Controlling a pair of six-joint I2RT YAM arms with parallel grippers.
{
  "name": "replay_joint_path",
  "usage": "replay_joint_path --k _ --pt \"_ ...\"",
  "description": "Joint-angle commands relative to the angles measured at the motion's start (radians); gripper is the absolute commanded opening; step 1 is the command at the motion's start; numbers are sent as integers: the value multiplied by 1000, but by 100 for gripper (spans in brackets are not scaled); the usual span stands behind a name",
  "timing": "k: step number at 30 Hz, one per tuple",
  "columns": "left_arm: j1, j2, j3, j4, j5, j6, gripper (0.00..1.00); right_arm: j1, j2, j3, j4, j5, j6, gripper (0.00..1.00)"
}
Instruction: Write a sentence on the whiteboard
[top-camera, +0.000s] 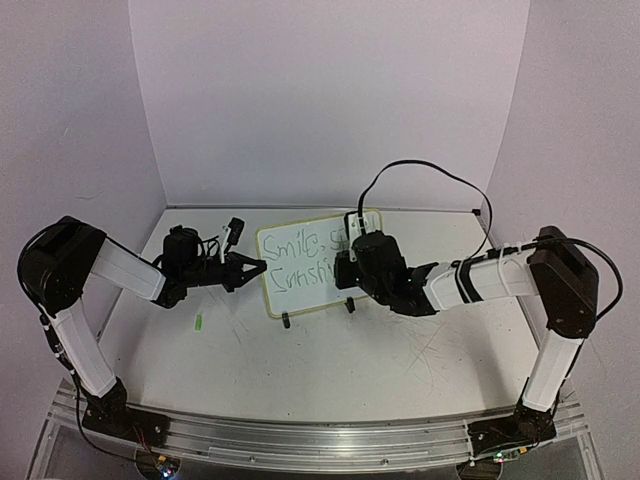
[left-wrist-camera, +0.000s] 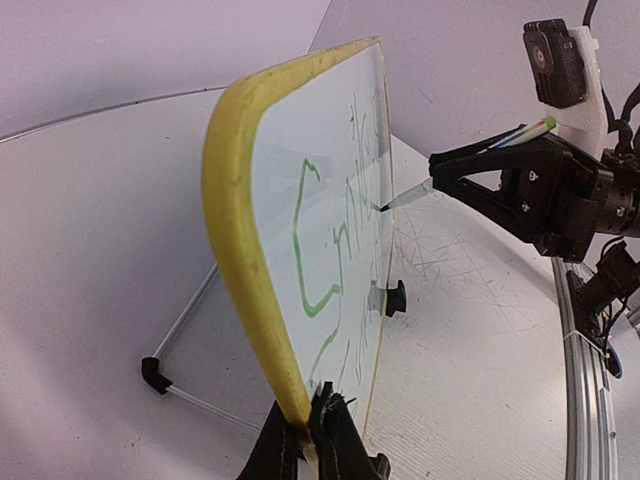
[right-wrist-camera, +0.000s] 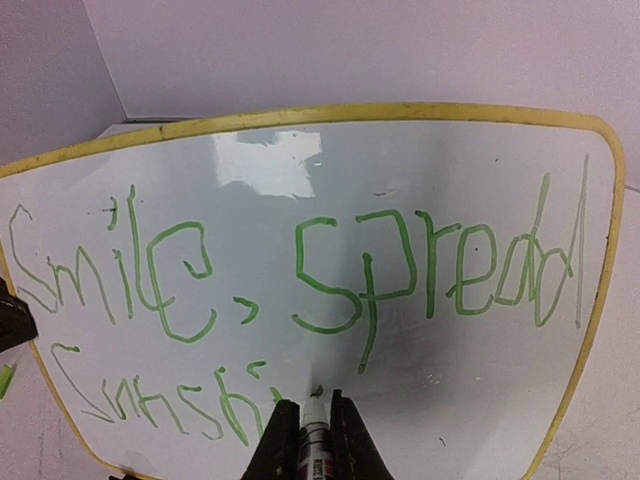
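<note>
The whiteboard (top-camera: 312, 297) (left-wrist-camera: 300, 180) (right-wrist-camera: 400, 180) stands upright mid-table on two black feet. Its sentence (top-camera: 300, 258) (right-wrist-camera: 360, 270) is in green: "Smile, spread" on top, "Sunshi" below. My left gripper (top-camera: 262, 267) (left-wrist-camera: 308, 440) is shut on the board's yellow left edge. My right gripper (top-camera: 345, 270) (left-wrist-camera: 437, 172) (right-wrist-camera: 312, 400) is shut on a marker (left-wrist-camera: 410, 195) (right-wrist-camera: 313, 445). The marker's tip touches the board just right of "Sunshi". In the top view the right wrist hides the right part of the writing.
A small green marker cap (top-camera: 199, 322) lies on the scratched table left of the board. A wire stand (left-wrist-camera: 190, 310) props the board from behind. Lilac walls enclose the table. An aluminium rail (top-camera: 300, 440) runs along the near edge.
</note>
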Motion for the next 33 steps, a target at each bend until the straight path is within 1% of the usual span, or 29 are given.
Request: replay_joint_path --k 1,11,24,33 --pt "4 36 -3 -115 -110 116 0 -3 22 -22 -6 7 30 0" --pt "4 36 -3 -116 -110 116 0 10 32 -53 -11 3 67 0" --pt "4 34 -5 -117 -110 116 0 -6 20 40 -1 43 -8 0" --pt "4 33 -5 -117 -111 116 0 -23 8 46 1 69 -29 0"
